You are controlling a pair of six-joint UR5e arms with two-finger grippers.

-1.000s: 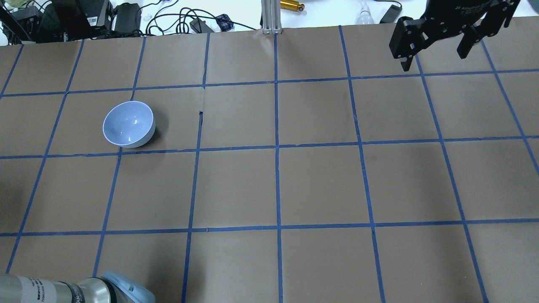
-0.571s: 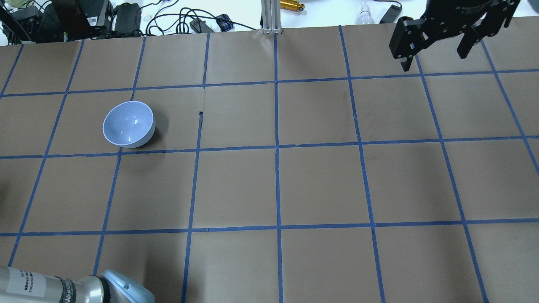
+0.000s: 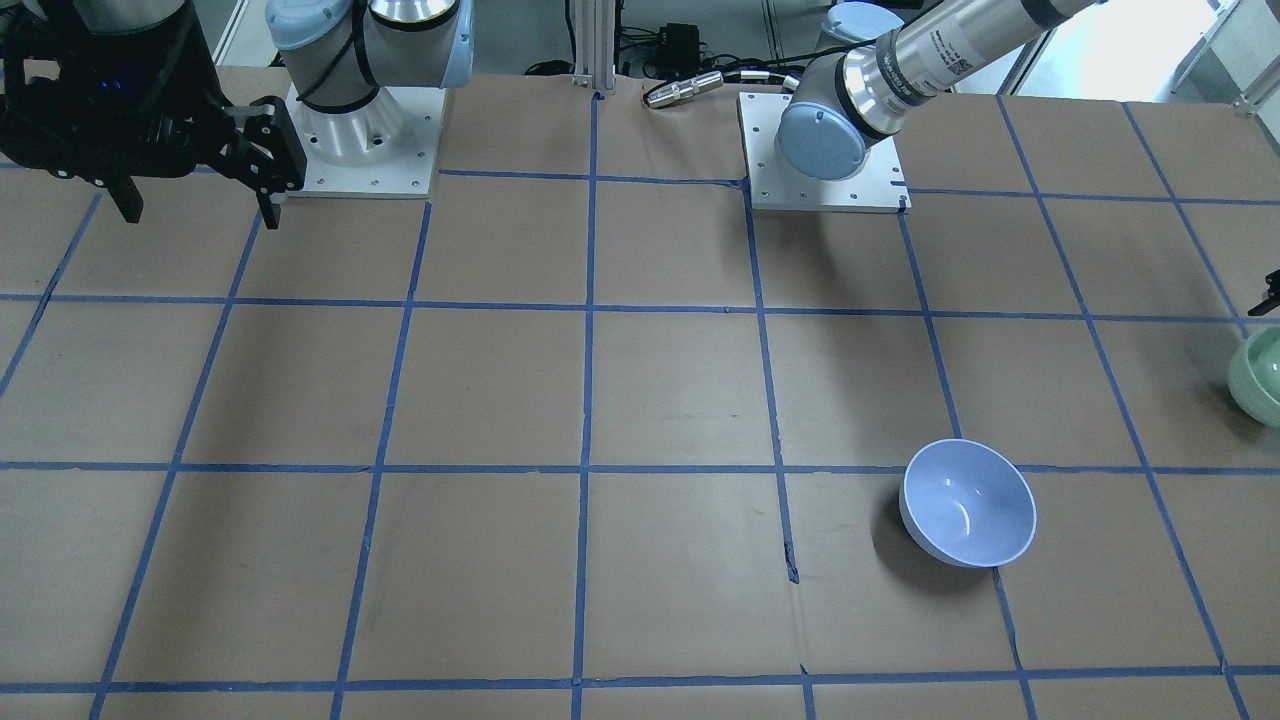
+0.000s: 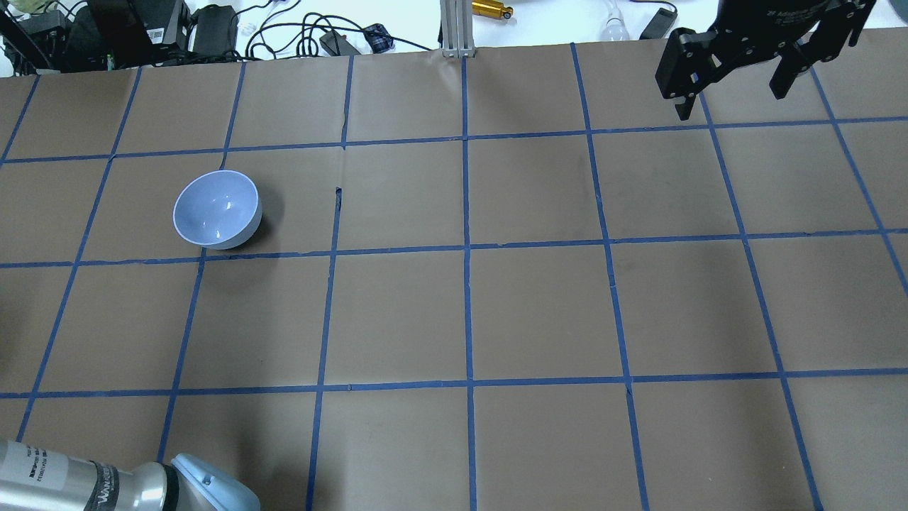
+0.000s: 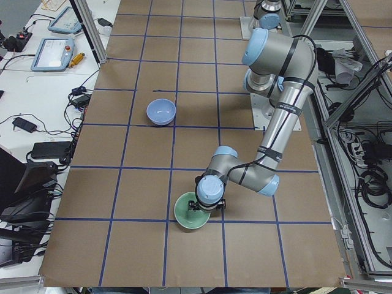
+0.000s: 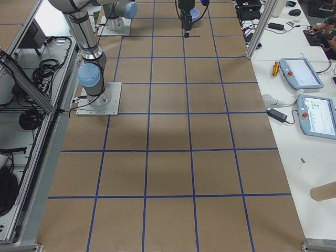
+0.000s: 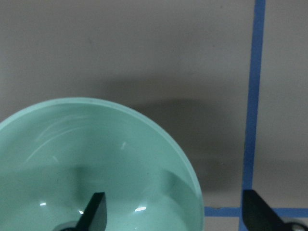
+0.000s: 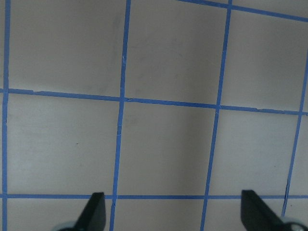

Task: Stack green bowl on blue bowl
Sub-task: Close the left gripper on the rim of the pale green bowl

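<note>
The green bowl [image 7: 91, 163] stands upright at the table's end on my left side; it also shows in the exterior left view [image 5: 191, 211] and at the right edge of the front view [image 3: 1262, 378]. My left gripper [image 7: 175, 214] is open low over it, one finger [image 7: 94, 211] inside the bowl and the other [image 7: 260, 214] outside the rim. The blue bowl [image 4: 217, 209] stands upright and empty some squares away [image 3: 968, 502]. My right gripper [image 4: 738, 85] is open and empty, high above the far right of the table.
The table [image 4: 539, 312] is brown paper with a blue tape grid. Cables, power bricks and a metal post [image 4: 457, 28] lie beyond its far edge. The left arm's elbow [image 4: 206, 490] shows at the overhead view's bottom left.
The left arm's elbow has shifted slightly up in the overhead view. The right gripper and the blue bowl have not moved.
</note>
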